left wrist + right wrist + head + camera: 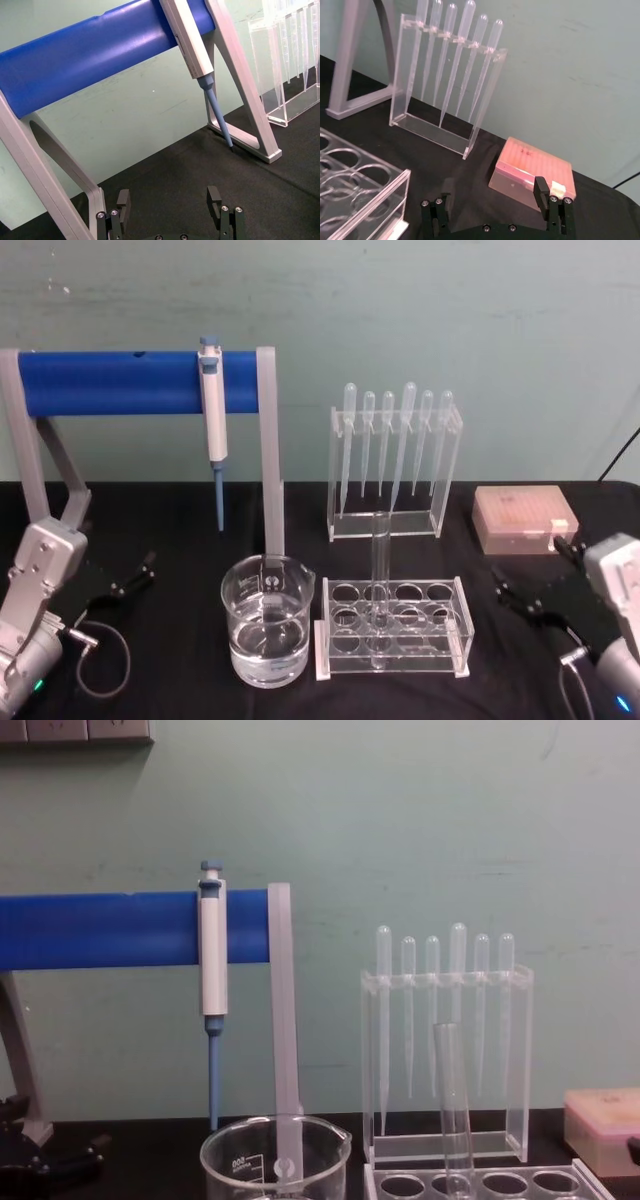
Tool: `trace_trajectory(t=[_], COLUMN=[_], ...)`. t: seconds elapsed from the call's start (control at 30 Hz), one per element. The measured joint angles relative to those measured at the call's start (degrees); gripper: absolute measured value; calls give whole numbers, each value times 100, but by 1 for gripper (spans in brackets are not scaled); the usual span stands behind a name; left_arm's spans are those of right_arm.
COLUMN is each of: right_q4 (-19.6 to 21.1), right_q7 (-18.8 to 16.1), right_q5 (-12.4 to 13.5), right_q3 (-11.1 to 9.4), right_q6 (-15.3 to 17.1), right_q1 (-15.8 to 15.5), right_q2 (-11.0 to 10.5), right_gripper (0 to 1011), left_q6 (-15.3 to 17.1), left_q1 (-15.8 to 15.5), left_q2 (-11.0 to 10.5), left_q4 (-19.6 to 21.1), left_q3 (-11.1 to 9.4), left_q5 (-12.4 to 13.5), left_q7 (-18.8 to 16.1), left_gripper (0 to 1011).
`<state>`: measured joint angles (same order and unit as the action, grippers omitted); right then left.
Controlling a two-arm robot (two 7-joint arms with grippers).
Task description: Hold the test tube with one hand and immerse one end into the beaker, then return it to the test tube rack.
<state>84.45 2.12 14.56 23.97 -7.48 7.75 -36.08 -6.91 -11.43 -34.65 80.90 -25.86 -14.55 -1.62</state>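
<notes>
Left claw (133, 578) rests open and empty at the head view's lower left, right claw (515, 595), also open and empty, moves at lower right beside the pink box. Test tube (380, 580) stands upright in the rack (440, 635), just beside the beaker (267, 630). The chest view's bottom edge cuts off rack and beaker.

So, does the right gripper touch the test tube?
Apart. The head view shows bare cloth between the right gripper and the test tube.

Soft even light, greenish cast, slight blur
</notes>
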Motion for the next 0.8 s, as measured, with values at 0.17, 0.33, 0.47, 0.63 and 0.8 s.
trace_trajectory(t=[0.17, 0.33, 0.47, 0.63, 0.8], right_q4=[550, 1250, 1668, 1951, 1891], right_q7=[35, -253, -742, -1357, -1791], right_q5=[110, 641, 1239, 1852, 2189], right_q3=[-255, -600, -779, -820, -611], right_q6=[-76, -130, -123, 51, 406], right_q1=[-528, -1154, -1464, -1559, -1227], right_q2=[-249, -538, -679, -681, -383], right_gripper=[1004, 1004, 1004, 1004, 1004], left_q6=[0, 0, 0, 0, 0], left_q1=[0, 0, 0, 0, 0], left_q2=[0, 0, 0, 0, 0], left_q4=[0, 0, 0, 0, 0], left_q3=[0, 0, 0, 0, 1], left_q5=[0, 0, 0, 0, 0], left_q7=[0, 0, 0, 0, 0], left_gripper=[1000, 1000, 1000, 1000, 1000])
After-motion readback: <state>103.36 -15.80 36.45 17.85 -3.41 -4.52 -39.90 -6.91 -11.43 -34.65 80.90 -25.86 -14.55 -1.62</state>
